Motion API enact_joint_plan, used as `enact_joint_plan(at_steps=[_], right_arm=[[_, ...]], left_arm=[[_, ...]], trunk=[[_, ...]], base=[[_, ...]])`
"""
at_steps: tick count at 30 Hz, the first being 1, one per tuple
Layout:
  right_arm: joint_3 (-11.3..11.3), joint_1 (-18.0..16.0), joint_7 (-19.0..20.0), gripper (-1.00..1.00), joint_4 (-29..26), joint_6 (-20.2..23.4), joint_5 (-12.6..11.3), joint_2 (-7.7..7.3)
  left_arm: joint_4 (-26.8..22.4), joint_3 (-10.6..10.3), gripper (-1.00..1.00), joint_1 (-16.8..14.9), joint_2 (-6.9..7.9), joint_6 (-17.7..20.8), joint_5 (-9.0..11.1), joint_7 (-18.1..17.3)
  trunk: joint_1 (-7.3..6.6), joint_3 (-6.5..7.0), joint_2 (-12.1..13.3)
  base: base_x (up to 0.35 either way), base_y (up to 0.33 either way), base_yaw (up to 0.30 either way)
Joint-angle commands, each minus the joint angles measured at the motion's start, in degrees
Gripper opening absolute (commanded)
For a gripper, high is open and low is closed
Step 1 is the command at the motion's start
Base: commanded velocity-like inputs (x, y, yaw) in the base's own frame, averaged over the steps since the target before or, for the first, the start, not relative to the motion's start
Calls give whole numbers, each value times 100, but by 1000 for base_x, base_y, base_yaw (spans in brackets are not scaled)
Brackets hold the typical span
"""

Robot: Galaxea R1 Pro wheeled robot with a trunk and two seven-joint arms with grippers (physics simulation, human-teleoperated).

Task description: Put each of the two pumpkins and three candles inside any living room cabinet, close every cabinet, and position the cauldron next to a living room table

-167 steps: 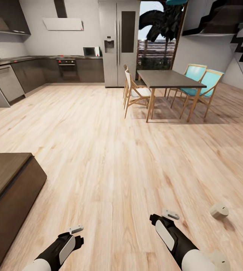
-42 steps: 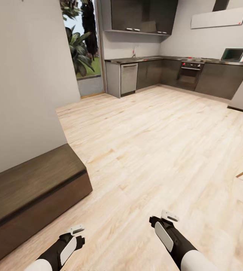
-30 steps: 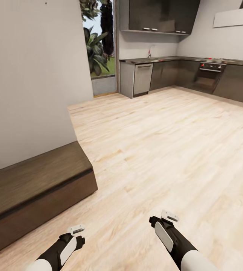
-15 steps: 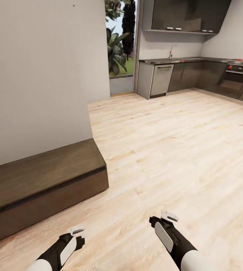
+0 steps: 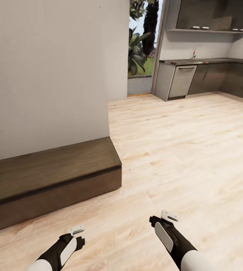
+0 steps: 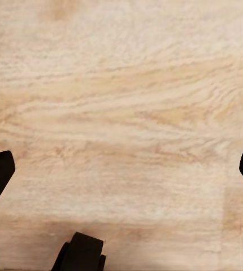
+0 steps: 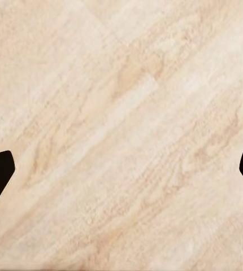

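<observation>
My left gripper (image 5: 77, 230) and right gripper (image 5: 165, 216) hang low over the plank floor (image 5: 181, 150), both spread wide and empty. The cabinet (image 5: 49, 177) sits ahead and left of my left gripper — long, dark, shut. It looks stiff and heavy; with no handles, I'd hook a drawer's top edge.
</observation>
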Motion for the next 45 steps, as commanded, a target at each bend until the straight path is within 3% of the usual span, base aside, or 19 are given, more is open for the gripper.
enact_joint_plan(at_steps=[1,18,29,45], right_arm=[[29,-1,-45,100,-13,26,-31,-6],[30,-1,-45,100,-13,25,-32,-6],[30,-1,-45,100,-13,25,-31,-7],[29,-1,-20,100,179,-65,-26,-26]], left_arm=[[-9,-48,100,-3,4,21,56,48],[-9,-48,100,-3,-5,21,56,48],[-9,-48,100,0,4,21,62,48],[-9,-49,100,2,-4,-75,65,48]], trunk=[[-1,-5,-2],[-1,-5,-2],[-1,-5,-2],[-1,-5,-2]], base=[[0,0,287],[0,-155,287],[0,-4,279],[0,107,30]])
